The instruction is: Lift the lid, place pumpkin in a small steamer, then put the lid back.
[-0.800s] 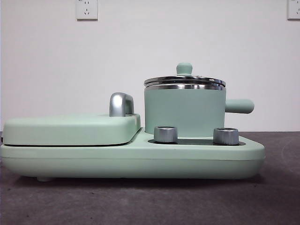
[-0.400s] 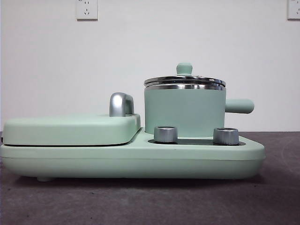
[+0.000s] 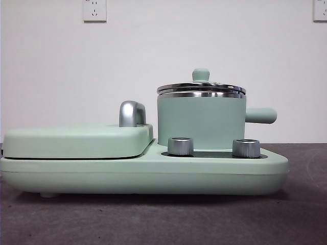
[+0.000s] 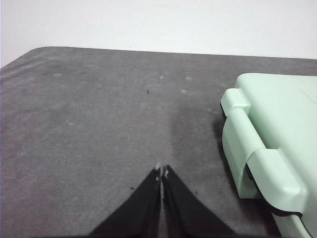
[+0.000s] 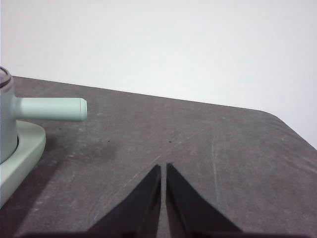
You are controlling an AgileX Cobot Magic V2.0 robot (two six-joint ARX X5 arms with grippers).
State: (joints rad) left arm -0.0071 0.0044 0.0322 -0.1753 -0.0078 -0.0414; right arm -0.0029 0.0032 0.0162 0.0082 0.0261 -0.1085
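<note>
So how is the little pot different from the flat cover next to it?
The pot is tall and round; the cover is low, flat and wide. The pot wears a shiny steel-rimmed lid with a small green knob; the cover has no separate lid, only a chrome handle at its right end. The pot has a stubby green side handle sticking out; the cover does not. Both are mint green and sit on the same base.
</note>
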